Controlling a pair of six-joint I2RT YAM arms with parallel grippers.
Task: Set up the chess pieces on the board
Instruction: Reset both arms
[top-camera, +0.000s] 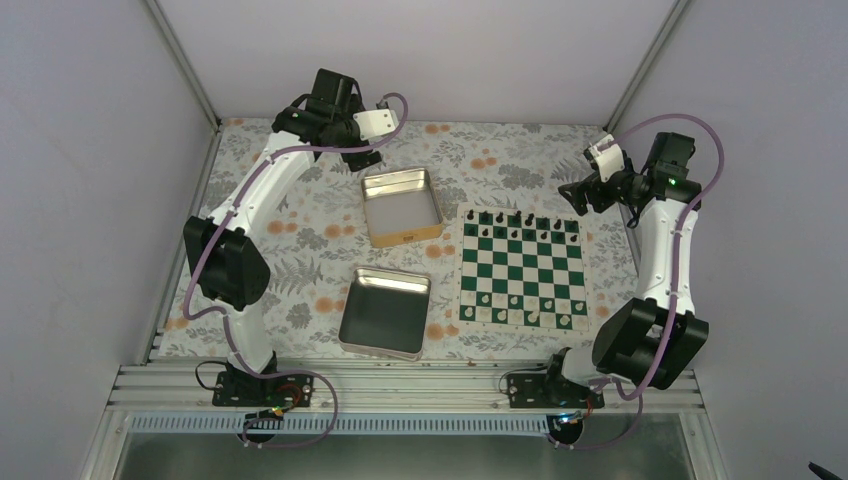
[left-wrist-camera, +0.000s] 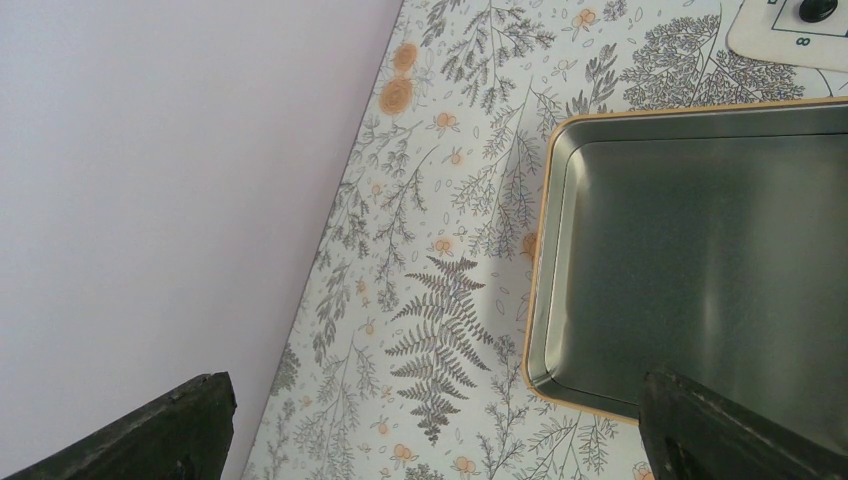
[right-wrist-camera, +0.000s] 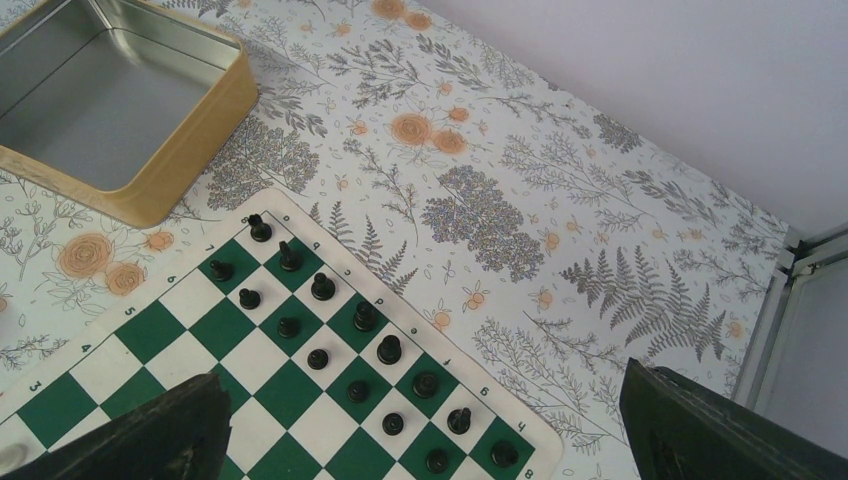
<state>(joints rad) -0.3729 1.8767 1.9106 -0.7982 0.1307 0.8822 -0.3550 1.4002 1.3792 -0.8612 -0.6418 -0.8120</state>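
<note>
The board (top-camera: 520, 268) lies right of centre on the table, green and white with a pale border. Several black chess pieces (top-camera: 515, 225) stand in its two far rows, one to a square. My right gripper (top-camera: 580, 196) hovers open above the board's far right corner. In the right wrist view that gripper (right-wrist-camera: 420, 440) holds nothing, and the black pieces (right-wrist-camera: 389, 349) line the board (right-wrist-camera: 150, 332) edge below it. My left gripper (top-camera: 362, 156) hangs open over the far edge of the gold-sided tin (top-camera: 402, 205). The left wrist view shows the open gripper (left-wrist-camera: 440, 440) holding nothing.
Several white pieces (top-camera: 520, 315) stand in the board's two near rows. The gold-sided tin (left-wrist-camera: 700, 260) (right-wrist-camera: 110, 100) is empty; a second shallow metal tin (top-camera: 385, 312) lies nearer the arm bases. A floral cloth (top-camera: 300, 230) covers the table, with walls on three sides.
</note>
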